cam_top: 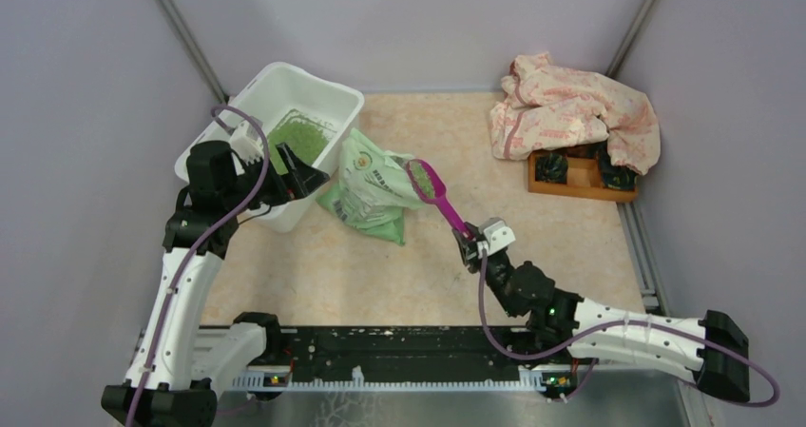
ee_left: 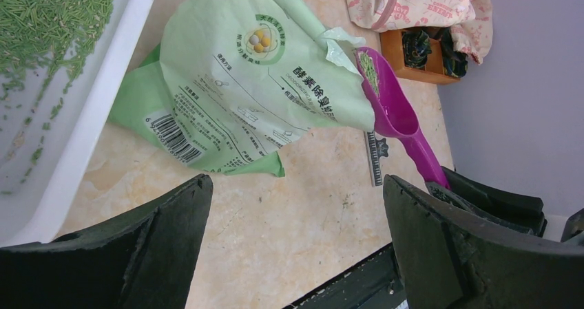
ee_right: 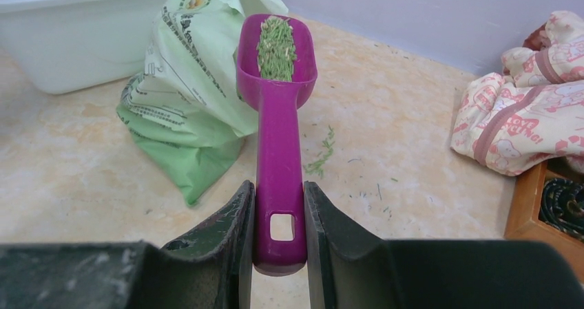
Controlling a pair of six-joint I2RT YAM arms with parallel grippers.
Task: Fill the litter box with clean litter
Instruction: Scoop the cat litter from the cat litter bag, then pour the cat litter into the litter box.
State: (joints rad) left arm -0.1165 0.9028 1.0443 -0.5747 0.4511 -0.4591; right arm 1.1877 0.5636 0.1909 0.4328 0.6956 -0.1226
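Loaded scoop [cam_top: 440, 199] near bag [cam_top: 371, 194]
Top: right gripper [cam_top: 472, 248] holds scoop level so litter [cam_top: 425, 178] won't spill; litter box [cam_top: 285, 75] far left, partly filled. L wrist: left gripper [ee_left: 296, 240] open, empty, by box rim. R wrist: handle [ee_right: 279, 164] clamped.

Light is bright, even and diffuse in all three views. Shadows are faint and soft-edged, noted under the bag [ee_right: 182, 96] ahead and left of the right end effector [ee_right: 279, 195]. Its fingers [ee_right: 206, 254], close to the lens, render dark and slightly soft. Top view: walls [cam_top: 86, 85] splay outward toward the frame corners.
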